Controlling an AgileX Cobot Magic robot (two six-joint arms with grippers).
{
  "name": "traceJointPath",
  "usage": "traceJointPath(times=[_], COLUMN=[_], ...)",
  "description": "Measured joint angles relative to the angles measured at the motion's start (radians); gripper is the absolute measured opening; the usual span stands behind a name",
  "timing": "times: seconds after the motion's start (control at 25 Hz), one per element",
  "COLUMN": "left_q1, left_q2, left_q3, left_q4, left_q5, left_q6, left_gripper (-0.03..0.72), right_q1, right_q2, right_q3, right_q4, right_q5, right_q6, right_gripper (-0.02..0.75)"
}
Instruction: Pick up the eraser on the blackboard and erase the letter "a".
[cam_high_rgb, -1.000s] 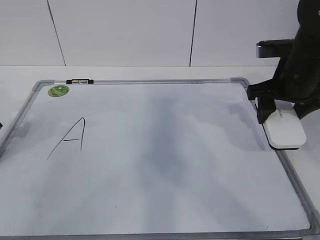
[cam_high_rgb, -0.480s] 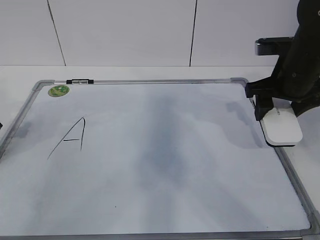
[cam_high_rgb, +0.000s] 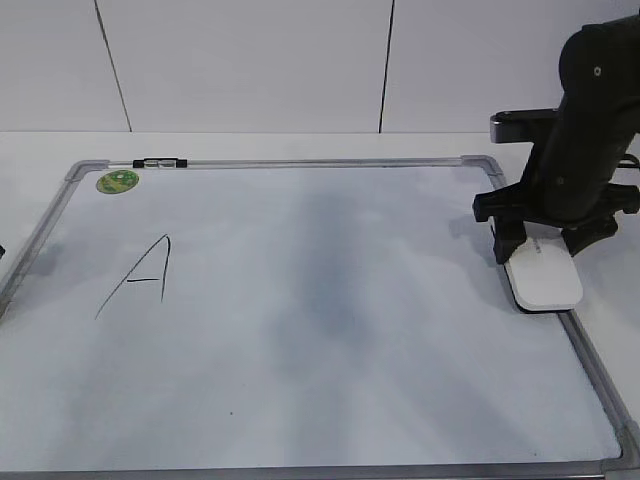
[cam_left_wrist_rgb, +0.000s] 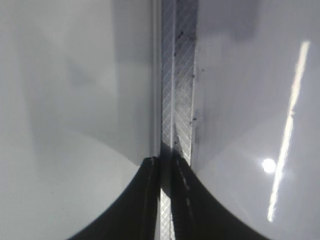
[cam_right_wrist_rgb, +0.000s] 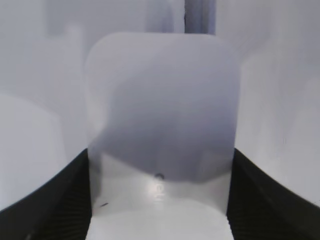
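Observation:
The blackboard (cam_high_rgb: 350, 330) is a white board in a silver frame and fills most of the exterior view. My right gripper (cam_high_rgb: 535, 245) is shut on the white eraser (cam_high_rgb: 543, 280), with the eraser's free end down at the board's right edge. In the right wrist view the eraser (cam_right_wrist_rgb: 160, 110) sits between the two dark fingers (cam_right_wrist_rgb: 160, 205). No lowercase letter "a" shows; only a tall angular capital "A" (cam_high_rgb: 140, 278) stands at the left. My left gripper (cam_left_wrist_rgb: 167, 167) is shut and empty over the board's frame strip (cam_left_wrist_rgb: 180, 75).
A round green sticker (cam_high_rgb: 117, 181) sits in the board's top left corner. A small black clip (cam_high_rgb: 160, 162) lies on the top frame. The board's right frame rail (cam_high_rgb: 595, 370) runs just below the eraser. A white table and a panelled wall surround the board.
My right gripper has carried the eraser left and slightly toward the camera, from beyond the right frame onto the board's right edge. The left side has not changed.

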Motion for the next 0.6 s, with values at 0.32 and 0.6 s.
traceJointPath(times=[0.32, 0.6], left_q1=[0.000, 0.000], left_q2=[0.000, 0.000], left_q3=[0.000, 0.000], left_q4=[0.000, 0.000], left_q5=[0.000, 0.000], left_q6=[0.000, 0.000], left_gripper=[0.038, 0.039], right_q1=[0.000, 0.000], right_q2=[0.006, 0.021], right_q3=[0.000, 0.000], right_q4=[0.042, 0.058], right_q5=[-0.051, -0.052], right_q6=[0.000, -0.035], right_gripper=[0.543, 0.554])
